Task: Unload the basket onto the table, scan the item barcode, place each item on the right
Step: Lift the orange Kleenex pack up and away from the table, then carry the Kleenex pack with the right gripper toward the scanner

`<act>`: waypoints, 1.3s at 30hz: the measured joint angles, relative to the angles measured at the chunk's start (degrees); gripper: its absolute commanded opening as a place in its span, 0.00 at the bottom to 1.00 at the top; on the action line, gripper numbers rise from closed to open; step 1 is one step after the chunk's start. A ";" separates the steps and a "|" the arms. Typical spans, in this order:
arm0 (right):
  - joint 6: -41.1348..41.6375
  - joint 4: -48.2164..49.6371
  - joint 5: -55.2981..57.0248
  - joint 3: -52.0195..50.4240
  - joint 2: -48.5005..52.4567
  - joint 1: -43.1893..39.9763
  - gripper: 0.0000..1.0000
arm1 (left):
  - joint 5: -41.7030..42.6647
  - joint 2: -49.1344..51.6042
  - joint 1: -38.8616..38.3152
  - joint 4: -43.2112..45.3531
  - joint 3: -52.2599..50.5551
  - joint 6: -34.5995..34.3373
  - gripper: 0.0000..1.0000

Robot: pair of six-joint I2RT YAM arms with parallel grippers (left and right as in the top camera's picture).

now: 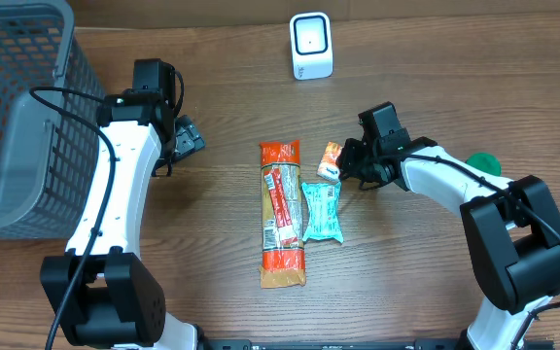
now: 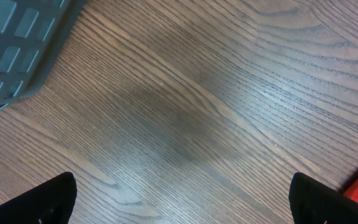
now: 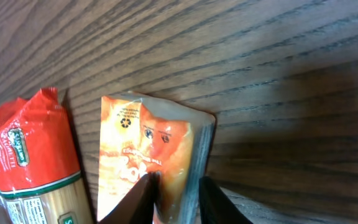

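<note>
Right gripper (image 3: 178, 200) closed narrow, pinching edge of orange packet (image 3: 143, 146) on table (image 1: 436, 58). Red pasta pack (image 1: 282, 216) and teal packet (image 1: 322, 210) just beside it. Left gripper (image 2: 182, 208) spread wide, empty, over wood near grey basket (image 1: 13, 117). White scanner (image 1: 311, 46) well apart, at far edge.

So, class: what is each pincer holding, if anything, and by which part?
Right pincer pinches the orange packet by one edge; left pincer holds nothing.
</note>
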 measured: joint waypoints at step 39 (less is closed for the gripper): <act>-44.44 -32.24 -70.79 -0.15 -12.66 -27.93 0.04 | 0.00 0.00 0.00 0.00 0.00 0.00 1.00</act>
